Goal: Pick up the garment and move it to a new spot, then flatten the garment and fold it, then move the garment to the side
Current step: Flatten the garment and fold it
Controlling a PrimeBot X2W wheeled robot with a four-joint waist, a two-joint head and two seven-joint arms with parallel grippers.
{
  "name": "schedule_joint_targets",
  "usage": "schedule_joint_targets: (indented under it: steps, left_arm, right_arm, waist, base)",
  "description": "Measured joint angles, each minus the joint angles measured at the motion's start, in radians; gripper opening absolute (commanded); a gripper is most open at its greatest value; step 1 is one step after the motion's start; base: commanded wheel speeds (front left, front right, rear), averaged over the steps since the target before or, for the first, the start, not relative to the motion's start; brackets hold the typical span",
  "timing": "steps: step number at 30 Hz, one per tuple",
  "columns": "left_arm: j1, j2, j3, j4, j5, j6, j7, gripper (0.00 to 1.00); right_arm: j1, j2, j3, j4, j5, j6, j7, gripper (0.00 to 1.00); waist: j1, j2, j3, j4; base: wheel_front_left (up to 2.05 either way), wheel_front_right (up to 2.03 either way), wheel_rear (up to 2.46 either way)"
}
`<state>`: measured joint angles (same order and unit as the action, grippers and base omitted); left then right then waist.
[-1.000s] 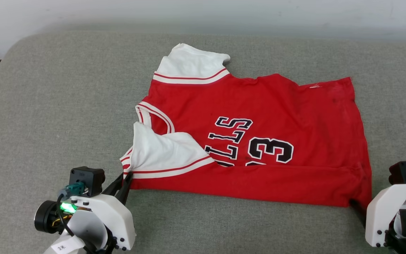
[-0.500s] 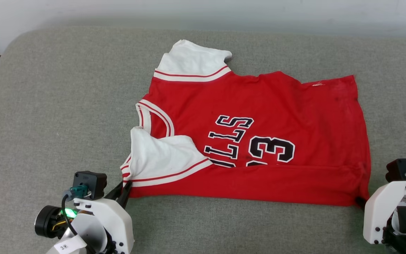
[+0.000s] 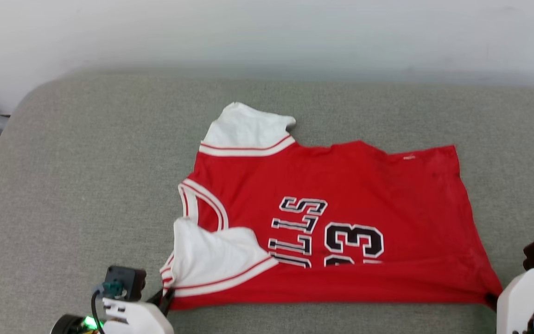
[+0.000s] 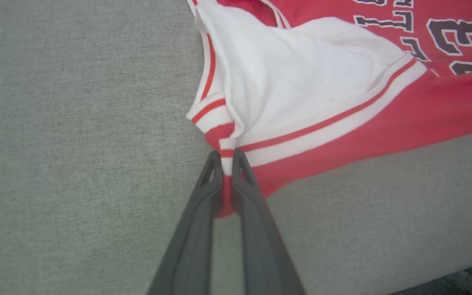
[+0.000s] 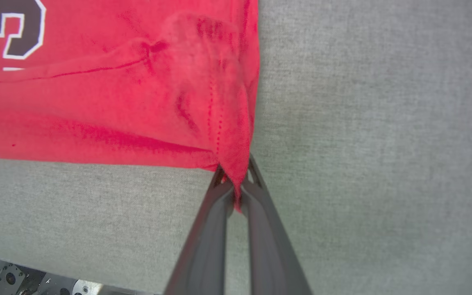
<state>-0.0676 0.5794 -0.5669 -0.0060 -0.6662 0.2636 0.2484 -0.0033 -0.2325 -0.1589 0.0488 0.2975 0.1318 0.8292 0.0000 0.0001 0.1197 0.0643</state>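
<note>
Garment: red jersey T-shirt with white sleeves, black lettering and number 23, lies spread on grey fabric cushion, near its front edge | left gripper: clamped on striped sleeve-trim corner, front left | right gripper: clamped on red hem corner, front right

On the chest of the red jersey we read the letters "LLS", turned sideways. Beside them we read the numeral "3". A fold cuts off the remaining characters.
</note>
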Motion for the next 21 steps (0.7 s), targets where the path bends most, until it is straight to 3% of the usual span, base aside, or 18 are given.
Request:
schedule_joint_targets:
  steps: [10,21]
  left_arm:
    - [0.102,0.029,-0.017,-0.031,-0.023,0.019,0.027,0.0]
    - [0.075,0.001,-0.045,0.05,-0.017,-0.01,0.018,0.0]
  right_arm:
    - [0.15,0.041,-0.053,-0.157,0.01,0.0,0.053,0.0]
    - [0.162,0.066,-0.024,-0.107,-0.004,0.0,0.032,0.0]
  waist:
    - [0.0,0.0,-0.033,-0.013]
    - [0.0,0.0,-0.009,-0.022]
  base:
    - [0.0,0.0,0.0]
    - [0.0,0.0,0.0]
